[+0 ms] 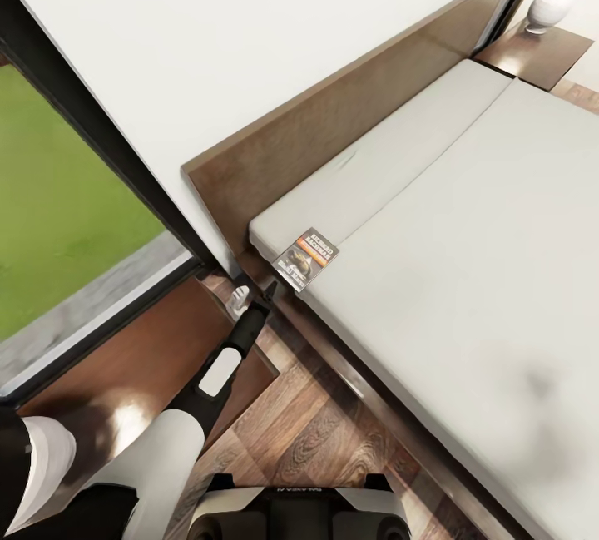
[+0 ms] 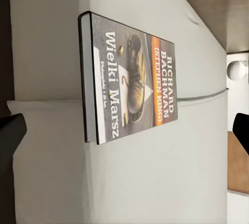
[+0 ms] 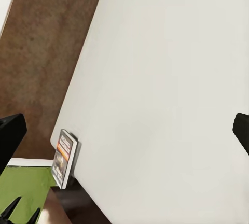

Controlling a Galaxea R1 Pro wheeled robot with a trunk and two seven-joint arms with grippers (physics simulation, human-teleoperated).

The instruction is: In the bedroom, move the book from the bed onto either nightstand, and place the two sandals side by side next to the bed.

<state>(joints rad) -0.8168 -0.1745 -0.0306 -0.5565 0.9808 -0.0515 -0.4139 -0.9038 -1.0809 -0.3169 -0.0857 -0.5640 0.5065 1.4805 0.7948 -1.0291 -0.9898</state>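
The book (image 1: 305, 260) lies flat at the near corner of the bed's off-white mattress (image 1: 466, 274). It has a dark cover with an orange band and a pale picture. My left gripper (image 1: 268, 288) hovers just short of that corner, beside the book and apart from it. In the left wrist view the book (image 2: 129, 81) lies ahead of the open left gripper (image 2: 124, 130), with nothing between the fingers. The right wrist view looks across the mattress (image 3: 166, 89) to the book (image 3: 65, 157), and the right gripper (image 3: 124, 133) is open and empty. The sandals are out of view.
A dark brown nightstand (image 1: 125, 365) stands under my left arm, between the bed and a black-framed window (image 1: 100, 141). The headboard (image 1: 333, 120) runs along the white wall. A second nightstand (image 1: 532, 53) with a white lamp (image 1: 549, 7) stands at the far end. Wood floor (image 1: 324, 432) borders the bed.
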